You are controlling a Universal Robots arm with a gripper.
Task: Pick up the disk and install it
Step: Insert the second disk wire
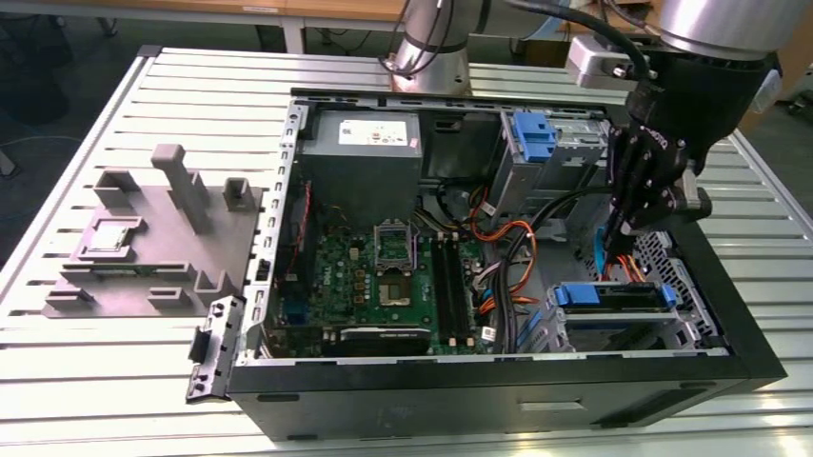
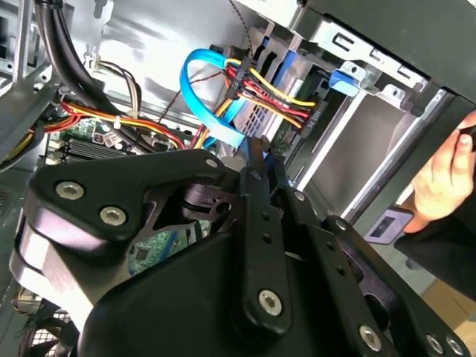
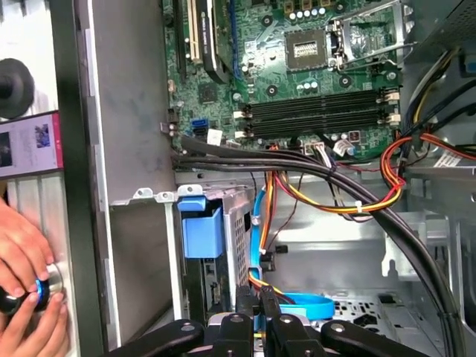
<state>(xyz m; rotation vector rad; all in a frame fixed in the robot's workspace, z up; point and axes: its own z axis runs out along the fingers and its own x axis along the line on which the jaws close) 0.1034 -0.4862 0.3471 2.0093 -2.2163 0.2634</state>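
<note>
- Black metal robot hand hangs inside the open black computer case, its two thin fingers squeezed tight with something thin between them.
- Just below it, the flat silver disk in its blue plastic frame sits in the metal bay.
- Grey plastic holder block rests on the slatted surface.
- Someone's hands touch a knob outside the case.

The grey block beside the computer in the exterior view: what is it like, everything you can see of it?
The grey block looks like matte plastic. It is one flat base with moulded parts: several upright posts of differing heights, low walls and shallow recesses. It lies flat on the slatted metal table, to the exterior view's left of the open computer case. Its edge runs close to the case wall; whether they touch I cannot tell.
</note>
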